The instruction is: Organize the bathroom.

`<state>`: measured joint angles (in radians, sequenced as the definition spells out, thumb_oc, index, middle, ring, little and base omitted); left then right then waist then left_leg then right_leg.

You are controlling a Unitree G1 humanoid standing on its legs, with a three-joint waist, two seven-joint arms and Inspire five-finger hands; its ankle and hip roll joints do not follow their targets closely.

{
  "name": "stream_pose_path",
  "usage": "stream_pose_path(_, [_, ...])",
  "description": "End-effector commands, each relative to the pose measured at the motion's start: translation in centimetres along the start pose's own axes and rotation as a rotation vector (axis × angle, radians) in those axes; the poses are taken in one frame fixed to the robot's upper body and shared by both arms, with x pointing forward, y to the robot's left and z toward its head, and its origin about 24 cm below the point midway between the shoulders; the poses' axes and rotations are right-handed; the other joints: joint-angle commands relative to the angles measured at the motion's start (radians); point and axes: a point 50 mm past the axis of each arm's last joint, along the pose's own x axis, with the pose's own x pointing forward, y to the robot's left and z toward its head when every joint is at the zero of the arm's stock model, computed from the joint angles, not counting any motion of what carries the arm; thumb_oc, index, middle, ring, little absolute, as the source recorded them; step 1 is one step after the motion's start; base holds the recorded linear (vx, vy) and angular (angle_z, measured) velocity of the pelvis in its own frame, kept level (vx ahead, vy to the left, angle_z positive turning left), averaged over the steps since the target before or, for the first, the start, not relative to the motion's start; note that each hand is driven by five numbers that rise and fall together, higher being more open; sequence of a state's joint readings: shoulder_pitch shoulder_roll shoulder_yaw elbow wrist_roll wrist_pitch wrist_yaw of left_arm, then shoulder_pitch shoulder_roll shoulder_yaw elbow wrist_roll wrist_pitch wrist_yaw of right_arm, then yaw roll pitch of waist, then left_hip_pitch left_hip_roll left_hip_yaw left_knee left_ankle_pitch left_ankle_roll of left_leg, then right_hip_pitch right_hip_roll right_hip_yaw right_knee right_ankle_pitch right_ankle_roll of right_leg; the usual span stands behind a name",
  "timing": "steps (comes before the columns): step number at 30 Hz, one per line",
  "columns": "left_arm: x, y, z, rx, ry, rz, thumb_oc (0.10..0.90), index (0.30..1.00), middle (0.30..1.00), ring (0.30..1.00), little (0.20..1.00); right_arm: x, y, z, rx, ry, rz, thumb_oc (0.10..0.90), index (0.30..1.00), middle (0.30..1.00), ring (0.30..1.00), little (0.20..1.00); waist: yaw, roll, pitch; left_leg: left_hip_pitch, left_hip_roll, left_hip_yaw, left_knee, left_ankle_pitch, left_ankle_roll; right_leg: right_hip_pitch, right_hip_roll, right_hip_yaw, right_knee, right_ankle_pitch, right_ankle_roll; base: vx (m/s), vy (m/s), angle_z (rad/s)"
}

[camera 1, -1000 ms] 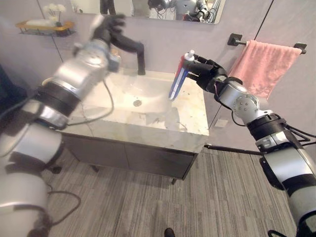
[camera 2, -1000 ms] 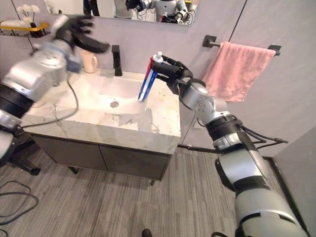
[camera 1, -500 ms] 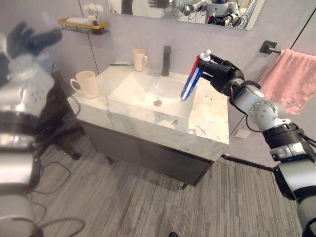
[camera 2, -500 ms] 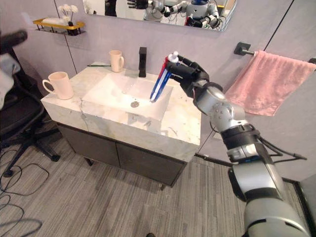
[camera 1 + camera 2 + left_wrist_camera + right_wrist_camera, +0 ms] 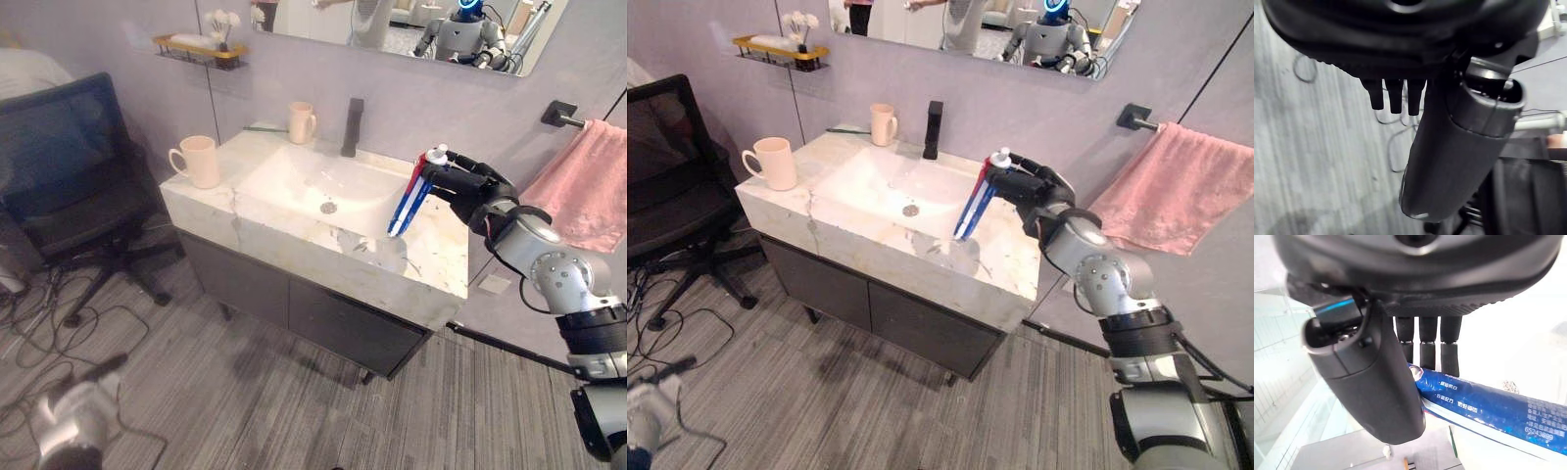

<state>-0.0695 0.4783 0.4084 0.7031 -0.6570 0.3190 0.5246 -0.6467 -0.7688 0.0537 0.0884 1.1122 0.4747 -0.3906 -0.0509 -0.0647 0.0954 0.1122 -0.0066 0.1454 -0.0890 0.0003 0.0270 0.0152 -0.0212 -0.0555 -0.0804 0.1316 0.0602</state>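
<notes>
Right robot hand (image 5: 468, 183): reaches out over the right part of the desk, thumb and fingers (image 5: 1426, 346) pinched on the upper end of the toothpaste tube (image 5: 410, 197).
Toothpaste tube: blue, red and white, white cap up; it hangs clear of the stone, above the strip of desk between the sink basin (image 5: 315, 177) and the right edge.
Long axis: close to upright, cap end tipped toward the wall and the robot hand, lower end slanting down toward the basin side.
Left robot hand (image 5: 1393, 93): low by the floor, well apart from the desk, nothing in it; it is open.
Nearer arm: the right one, which already has the tube.
Likely places to set it: the small cup (image 5: 301, 121) at the back by the black faucet (image 5: 352, 126), or the larger mug (image 5: 199, 161) on the left corner; both lie to the robot's left across the basin.
What the move turns on: my guess is that the tube must be carried leftward, kept cap-up, to drop into a cup.
</notes>
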Motion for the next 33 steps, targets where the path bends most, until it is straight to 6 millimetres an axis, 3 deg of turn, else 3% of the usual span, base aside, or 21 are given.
stream_pose_path(1, [0.7,1.2,2.4,0.192,-0.137,-0.013,0.8,0.9,0.9,0.9,0.9,-1.0,0.8,8.8,0.065,-0.311,0.07,0.4,0.3,0.3,0.3,0.3,0.006,0.002,-0.119,-0.037,0.021,-0.031,0.002,-0.011,-0.043,0.038,-0.006,-0.021,0.066,-0.125,0.084,-0.03,0.025,0.09])
stream_pose_path(2, [1.3,1.9,0.0,0.245,-0.011,-0.027,0.8,0.9,0.9,0.9,0.9,-0.9,1.0,9.0,0.06,-0.309,0.083,0.4,0.3,0.3,0.3,0.3,0.002,0.003,-0.119,-0.037,0.021,-0.027,0.002,-0.012,-0.043,0.037,-0.007,-0.021,0.068,-0.125,0.086,-0.02,0.026,0.06])
stream_pose_path(3, [1.8,3.2,-1.5,0.446,0.035,-0.005,0.8,0.9,0.9,0.9,0.9,-0.7,1.4,9.2,0.053,-0.307,0.1,0.4,0.3,0.3,0.3,0.3,-0.005,0.006,-0.116,-0.037,0.023,-0.019,0.002,-0.01,-0.045,0.034,-0.007,-0.022,0.069,-0.122,0.088,-0.03,0.03,0.04])
stream_pose_path(5, [2.1,4.1,-2.6,0.567,0.1,-0.02,0.8,0.9,0.9,0.9,0.9,-0.7,1.7,9.2,0.047,-0.303,0.12,0.4,0.3,0.3,0.3,0.3,-0.012,0.008,-0.115,-0.037,0.022,-0.016,0.002,-0.01,-0.043,0.031,-0.007,-0.019,0.073,-0.123,0.089,-0.01,0.011,-0.02])
stream_pose_path(7, [2.3,5.6,-5.2,0.801,0.196,-0.026,0.8,0.9,0.9,0.9,0.9,-0.4,2.5,8.9,0.043,-0.292,0.153,0.4,0.3,0.3,0.3,0.3,-0.027,0.011,-0.112,-0.039,0.024,-0.005,0.002,-0.011,-0.041,0.026,-0.008,-0.017,0.076,-0.125,0.091,-0.03,0.021,-0.1])
stream_pose_path(13, [0.6,8.3,-11.8,1.219,0.477,-0.005,0.8,0.9,0.9,0.9,0.9,0.2,4.3,7.6,0.042,-0.262,0.237,0.4,0.3,0.3,0.3,0.3,-0.065,0.014,-0.104,-0.042,0.026,0.018,0.002,-0.016,-0.038,0.008,-0.005,-0.006,0.091,-0.136,0.093,-0.02,0.011,-0.17])
stream_pose_path(14, [0.5,8.4,-12.1,1.334,0.488,-0.018,0.8,0.9,0.9,0.9,0.9,0.1,4.7,7.5,0.043,-0.259,0.246,0.4,0.3,0.3,0.3,0.3,-0.068,0.013,-0.103,-0.042,0.027,0.026,0.002,-0.017,-0.039,0.007,-0.004,-0.005,0.092,-0.136,0.093,-0.01,0.001,-0.12])
stream_pose_path(19, [0.0,8.3,-13.2,1.591,0.509,-0.058,0.8,0.9,0.9,0.9,0.9,-0.2,5.9,7.3,0.038,-0.253,0.278,0.4,0.3,0.3,0.3,0.3,-0.075,0.006,-0.098,-0.046,0.032,0.034,0.002,-0.017,-0.04,-0.001,-0.001,0.0,0.101,-0.141,0.092,0.0,-0.007,-0.06])
stream_pose_path(23, [0.0,6.7,-13.5,1.935,0.349,-0.147,0.8,0.9,0.9,0.9,0.9,-0.1,6.6,7.2,0.038,-0.249,0.299,0.4,0.3,0.3,0.3,0.3,-0.074,0.002,-0.087,-0.048,0.034,0.037,0.002,-0.016,-0.037,-0.01,0.003,0.002,0.118,-0.151,0.089,0.0,-0.01,-0.12])
stream_pose_path(27, [-0.1,5.4,-13.6,2.011,0.235,-0.187,0.8,0.9,0.9,0.9,0.9,0.0,6.8,7.0,0.027,-0.246,0.306,0.4,0.3,0.3,0.3,0.3,-0.067,0.0,-0.073,-0.052,0.035,0.032,0.002,-0.014,-0.035,-0.018,0.005,0.002,0.136,-0.161,0.086,0.0,-0.006,-0.02])
stream_pose_path(29, [-0.1,5.2,-13.8,1.945,0.22,-0.203,0.8,0.9,0.9,0.9,0.9,0.1,7.0,7.0,0.022,-0.24,0.311,0.4,0.3,0.3,0.3,0.3,-0.062,-0.002,-0.066,-0.053,0.038,0.032,0.007,-0.015,-0.034,-0.02,0.006,0.002,0.147,-0.17,0.081,0.02,-0.016,0.0])
stream_pose_path(30, [-0.2,5.5,-14.2,1.807,0.28,-0.207,0.8,0.9,0.9,0.9,0.9,0.3,7.0,6.9,0.019,-0.239,0.31,0.4,0.3,0.3,0.3,0.3,-0.056,-0.005,-0.06,-0.056,0.04,0.029,0.017,-0.016,-0.034,-0.02,0.006,0.001,0.155,-0.174,0.078,0.0,0.0,0.0])
stream_pose_path(31, [-0.2,5.5,-14.2,1.794,0.279,-0.203,0.8,0.9,0.9,0.9,0.9,0.3,7.0,6.9,0.019,-0.239,0.31,0.4,0.3,0.3,0.3,0.3,-0.056,-0.005,-0.06,-0.056,0.04,0.029,0.019,-0.017,-0.034,-0.02,0.006,0.001,0.156,-0.175,0.078,0.04,-0.041,0.0])
stream_pose_path(33, [-0.4,5.8,-14.8,1.604,0.327,-0.195,0.8,0.9,0.9,0.9,0.9,0.5,6.7,6.7,0.008,-0.231,0.301,0.4,0.3,0.3,0.3,0.3,-0.045,-0.011,-0.057,-0.065,0.042,0.027,0.047,-0.025,-0.032,-0.019,0.006,-0.001,0.165,-0.183,0.071,0.05,-0.036,0.01])
